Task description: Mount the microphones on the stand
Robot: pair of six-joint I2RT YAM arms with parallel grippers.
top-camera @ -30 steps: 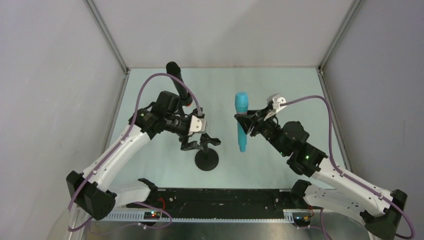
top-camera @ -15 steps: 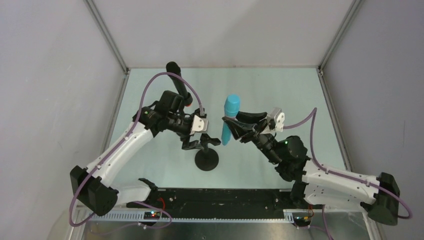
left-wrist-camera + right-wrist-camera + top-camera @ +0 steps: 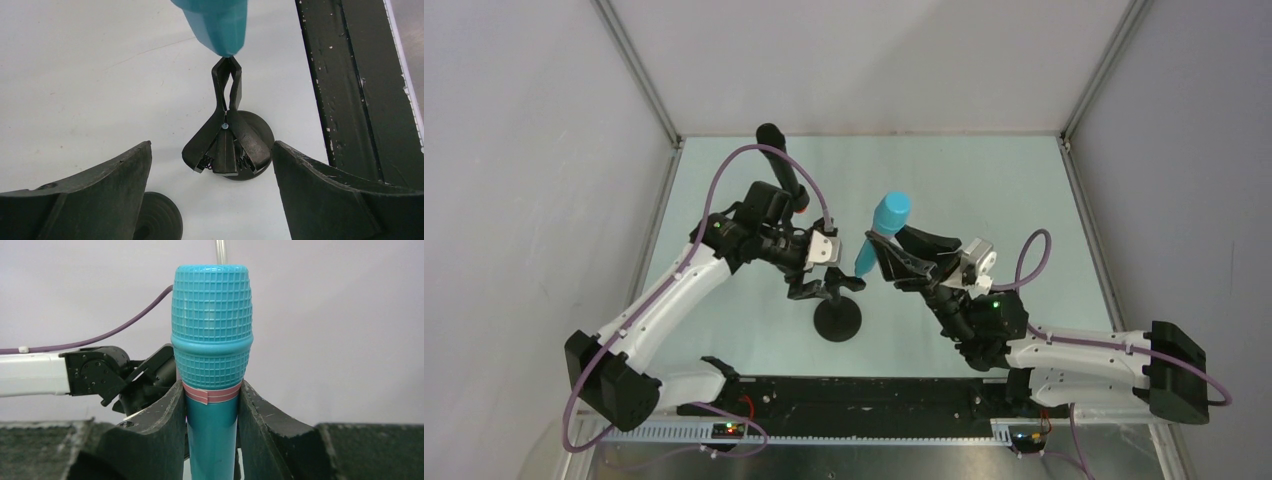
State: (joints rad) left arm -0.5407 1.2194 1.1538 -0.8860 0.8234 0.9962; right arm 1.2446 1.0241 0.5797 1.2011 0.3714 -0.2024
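Observation:
The turquoise-blue microphone (image 3: 876,236) is tilted, head up, in my right gripper (image 3: 890,252), which is shut on its body just under the head (image 3: 212,340). Its lower end (image 3: 220,25) hangs right above the tip of the stand's spring clip (image 3: 227,130). The black stand (image 3: 837,320) has a round base. My left gripper (image 3: 824,285) is open over the stand, with the clip between and beyond its fingers (image 3: 100,195). The black microphone (image 3: 779,170) with the orange-red end cap lies behind the left arm, partly hidden.
A black rail (image 3: 854,395) runs along the near edge and shows in the left wrist view (image 3: 340,100). Grey walls with metal posts (image 3: 639,75) close in the table. A round black disc (image 3: 157,220) shows beside the left finger.
My right arm has swung left with the turquoise microphone and tilted it, bringing its lower end to the stand's clip. The left arm has barely moved.

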